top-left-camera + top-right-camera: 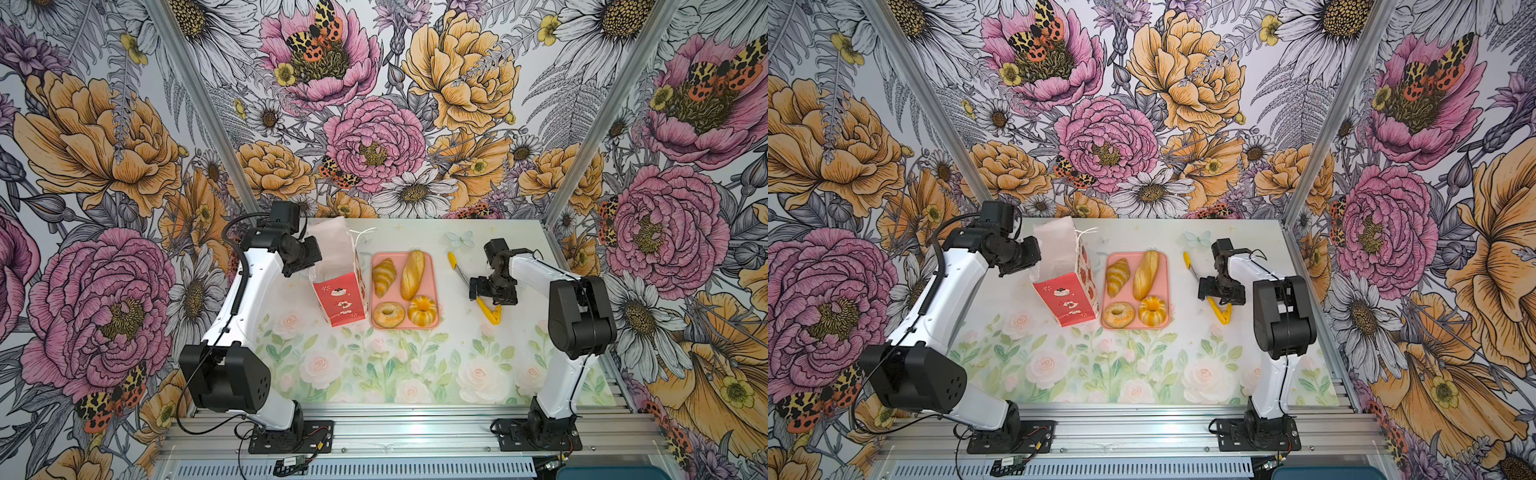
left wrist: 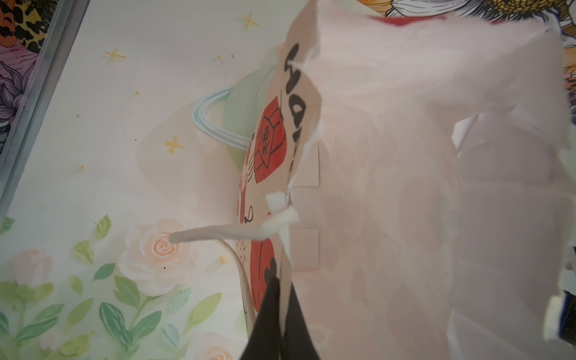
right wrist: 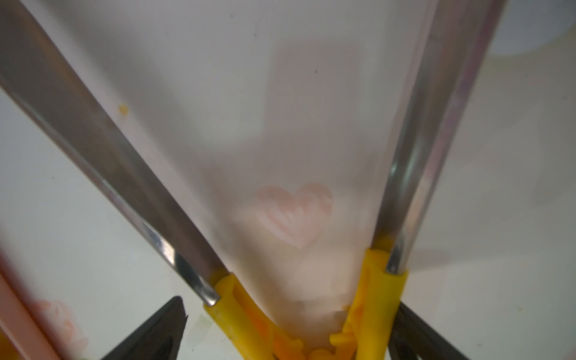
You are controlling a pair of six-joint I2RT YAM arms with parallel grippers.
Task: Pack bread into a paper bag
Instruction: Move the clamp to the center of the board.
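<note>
The coming move turns on the yellow-handled steel tongs. They lie on the table right of centre in both top views. Their long axis slants from the yellow hinge at lower right up to the yellow tips at upper left, roughly towards the far end of the flat pink tray. The right gripper is directly over the hinge end with its jaws apart, one black finger outside each steel arm, so the grasp looks to need only a squeeze across that axis. The bread is all on the tray, just left of the tongs and nearer this arm: ridged croissant, long oval loaf, ring bagel and fluted ring bun. Touching the tray's left edge, the white-and-red paper bag stands leaning, and the left gripper is clamped on its rim.
</note>
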